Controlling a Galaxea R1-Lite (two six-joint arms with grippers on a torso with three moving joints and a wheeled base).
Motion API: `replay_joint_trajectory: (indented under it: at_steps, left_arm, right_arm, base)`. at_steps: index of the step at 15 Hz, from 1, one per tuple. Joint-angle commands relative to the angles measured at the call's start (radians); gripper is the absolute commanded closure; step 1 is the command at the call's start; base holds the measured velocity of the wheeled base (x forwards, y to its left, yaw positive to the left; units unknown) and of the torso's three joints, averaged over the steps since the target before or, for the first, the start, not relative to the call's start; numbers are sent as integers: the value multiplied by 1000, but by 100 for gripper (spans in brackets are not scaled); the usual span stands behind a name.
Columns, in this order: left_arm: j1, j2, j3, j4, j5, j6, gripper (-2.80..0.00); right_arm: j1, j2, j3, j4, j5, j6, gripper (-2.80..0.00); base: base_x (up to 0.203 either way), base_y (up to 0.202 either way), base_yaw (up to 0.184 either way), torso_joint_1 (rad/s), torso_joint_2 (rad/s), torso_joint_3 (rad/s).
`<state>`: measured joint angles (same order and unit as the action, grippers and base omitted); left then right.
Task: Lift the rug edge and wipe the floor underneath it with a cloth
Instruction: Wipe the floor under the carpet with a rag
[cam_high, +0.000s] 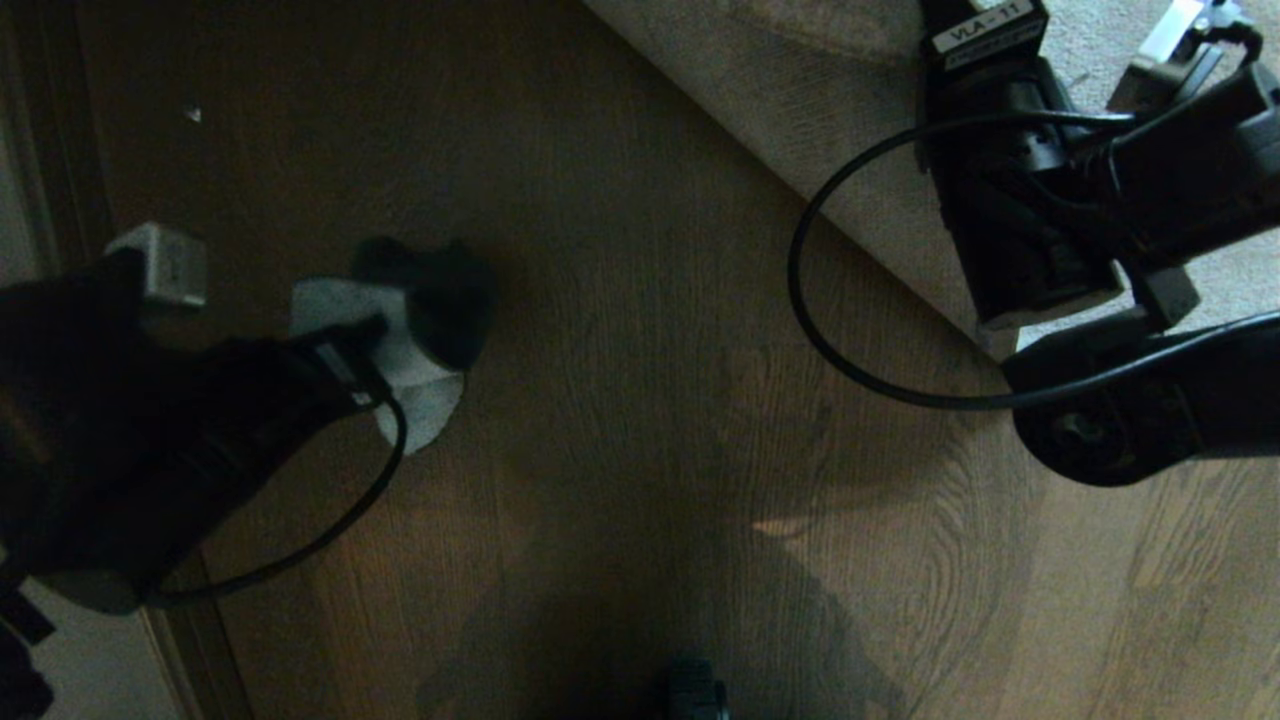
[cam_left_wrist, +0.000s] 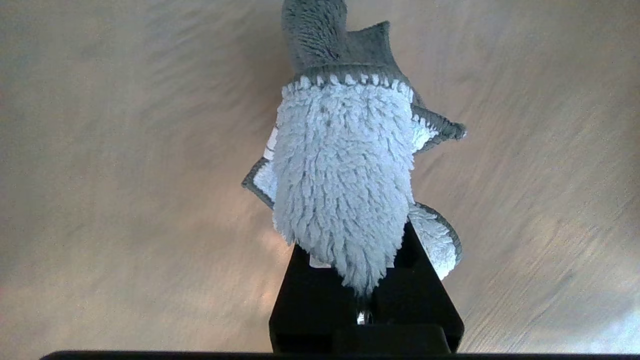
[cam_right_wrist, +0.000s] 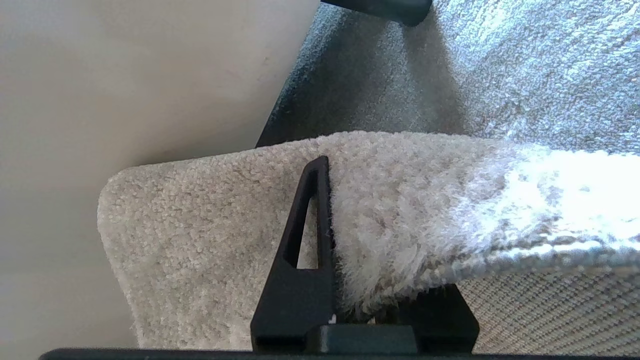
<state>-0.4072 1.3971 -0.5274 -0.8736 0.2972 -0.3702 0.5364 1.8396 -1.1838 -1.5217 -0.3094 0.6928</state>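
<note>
My left gripper (cam_high: 375, 345) hangs over the dark wooden floor (cam_high: 640, 420) at the left, shut on the cloth (cam_high: 425, 405). In the left wrist view the fluffy whitish cloth (cam_left_wrist: 345, 170), with a grey border and grey far end, covers the left gripper (cam_left_wrist: 357, 285) and hangs well above the floor (cam_left_wrist: 125, 175). At the upper right my right gripper (cam_high: 1005, 335) is shut on the rug edge (cam_high: 900, 230) at its corner. In the right wrist view the plush rug edge (cam_right_wrist: 425, 215) sits pinched in the right gripper (cam_right_wrist: 380, 280) and raised off the floor (cam_right_wrist: 125, 75), its woven backing (cam_right_wrist: 550, 310) showing.
A pale wall and dark skirting (cam_high: 60, 150) run down the left side. A small light speck (cam_high: 193, 114) lies on the boards. Black cables (cam_high: 810, 330) loop from both arms. A dark furniture leg (cam_right_wrist: 385, 6) stands on the rug beyond the lifted corner.
</note>
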Motion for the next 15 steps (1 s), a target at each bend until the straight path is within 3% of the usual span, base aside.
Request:
replay_joint_trajectory:
  at_steps: [1, 5, 11, 15]
  left_arm:
    - [37, -86, 76, -4, 1, -2, 0]
    - [52, -166, 192, -1, 1, 0, 0]
    - [113, -348, 484, 3, -33, 22, 0]
    - [186, -431, 526, 121, -32, 68, 0]
  right_arm:
    - [1, 0, 0, -48, -2, 4, 0]
    - [1, 3, 0, -48, -2, 5, 0]
    - [1, 9, 0, -48, 1, 11, 0]
    - [1, 23, -2, -48, 1, 11, 0]
  base:
    - [0, 0, 0, 0, 0, 0]
    - [0, 0, 0, 0, 0, 0]
    - [0, 0, 0, 0, 0, 0]
    - [0, 0, 0, 0, 0, 0]
